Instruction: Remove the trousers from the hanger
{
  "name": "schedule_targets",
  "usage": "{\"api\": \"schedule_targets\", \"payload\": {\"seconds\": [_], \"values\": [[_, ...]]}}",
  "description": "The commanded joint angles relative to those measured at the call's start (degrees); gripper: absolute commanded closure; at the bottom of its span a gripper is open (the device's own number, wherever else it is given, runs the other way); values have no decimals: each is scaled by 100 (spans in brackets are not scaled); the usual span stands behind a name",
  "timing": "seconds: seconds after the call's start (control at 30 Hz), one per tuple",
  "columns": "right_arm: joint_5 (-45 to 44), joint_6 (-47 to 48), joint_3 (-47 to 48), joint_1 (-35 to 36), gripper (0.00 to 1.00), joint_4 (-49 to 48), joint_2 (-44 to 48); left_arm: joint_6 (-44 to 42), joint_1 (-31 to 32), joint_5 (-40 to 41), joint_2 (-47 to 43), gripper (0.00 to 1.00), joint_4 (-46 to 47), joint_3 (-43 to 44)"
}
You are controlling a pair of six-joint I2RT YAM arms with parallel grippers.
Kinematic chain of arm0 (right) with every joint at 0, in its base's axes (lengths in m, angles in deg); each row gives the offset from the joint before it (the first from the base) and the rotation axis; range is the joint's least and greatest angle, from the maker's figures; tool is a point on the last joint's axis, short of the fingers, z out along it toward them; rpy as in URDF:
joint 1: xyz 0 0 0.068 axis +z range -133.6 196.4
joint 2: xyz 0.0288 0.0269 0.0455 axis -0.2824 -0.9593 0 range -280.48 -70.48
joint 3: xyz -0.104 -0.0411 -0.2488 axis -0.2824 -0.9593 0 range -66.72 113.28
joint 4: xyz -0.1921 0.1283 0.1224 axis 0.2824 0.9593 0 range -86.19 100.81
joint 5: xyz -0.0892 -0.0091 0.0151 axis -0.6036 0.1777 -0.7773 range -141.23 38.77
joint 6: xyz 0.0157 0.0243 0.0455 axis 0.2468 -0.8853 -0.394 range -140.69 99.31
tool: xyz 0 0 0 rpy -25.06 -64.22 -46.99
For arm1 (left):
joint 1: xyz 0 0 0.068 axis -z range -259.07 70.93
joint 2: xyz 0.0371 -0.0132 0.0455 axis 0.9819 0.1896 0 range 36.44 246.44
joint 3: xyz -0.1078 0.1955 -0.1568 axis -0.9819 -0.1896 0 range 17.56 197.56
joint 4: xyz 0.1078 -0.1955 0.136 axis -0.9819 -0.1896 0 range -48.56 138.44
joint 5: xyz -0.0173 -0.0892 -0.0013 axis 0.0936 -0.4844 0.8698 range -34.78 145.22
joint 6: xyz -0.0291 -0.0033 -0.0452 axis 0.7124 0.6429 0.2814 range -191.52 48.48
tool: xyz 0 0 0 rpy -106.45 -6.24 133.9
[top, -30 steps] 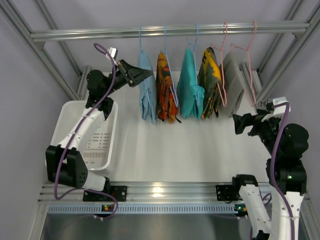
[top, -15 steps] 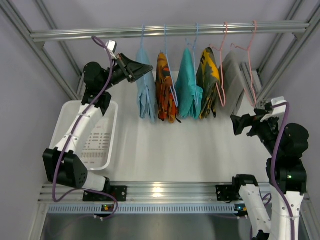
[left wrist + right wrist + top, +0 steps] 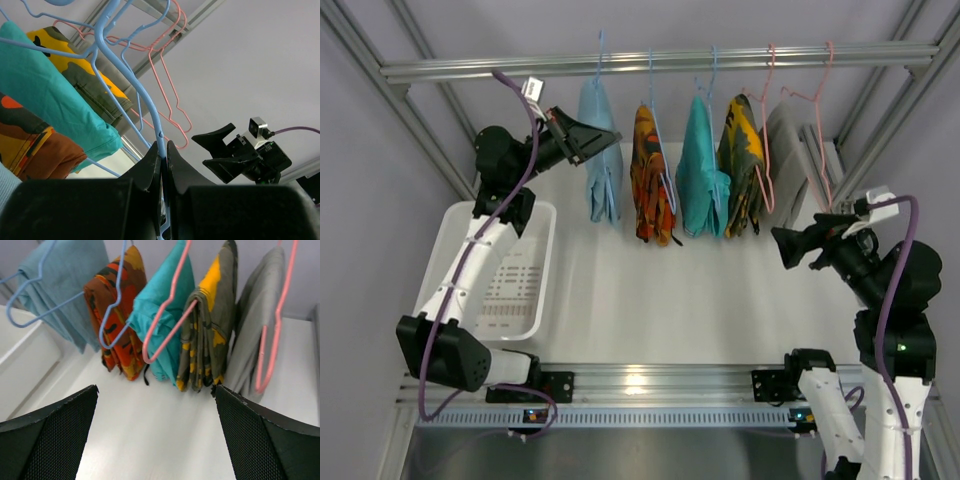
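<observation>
— What is altered on the left side?
— The left gripper is closed a little tighter on the wire of the hanger. It is carried higher than a second ago, and the hanger is lifted with it, so that the hook is seen higher against the rail.
— And the trousers?
— They are drawn up and to the left. A wider gap is opened between them and the orange-patterned garment.
— Is anything changed on the right?
— The right gripper is brought further left, and its arm is stretched out more.
</observation>
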Motion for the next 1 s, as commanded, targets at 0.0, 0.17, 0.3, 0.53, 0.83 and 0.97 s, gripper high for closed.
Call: {"api": "schedule_targets", "payload": {"seconds": [0.0, 0.17, 0.3, 0.53, 0.83, 0.97], "values": [[764, -682, 227, 58, 1, -664, -9, -692, 73, -135, -496, 100, 1384, 345], [1328, -2044, 385, 58, 0, -1666, -140, -1141, 179, -21, -1023, 100, 609, -6], [1759, -3485, 587, 58, 7, -2615, -325, -1333, 459, -21, -1462, 100, 198, -436], [2093, -4059, 1448, 67, 12, -2863, -1062, -1897, 1093, 532, -2218, 100, -839, -614], [1681, -4218, 1800, 1084, 14, -3153, -1923, -1668, 1181, 998, -2623, 100, -1499, -569], [1383, -3972, 2159, 1779, 15, -3188, -2433, -1677, 1172, 1104, -2702, 100, -1623, -596]]}}
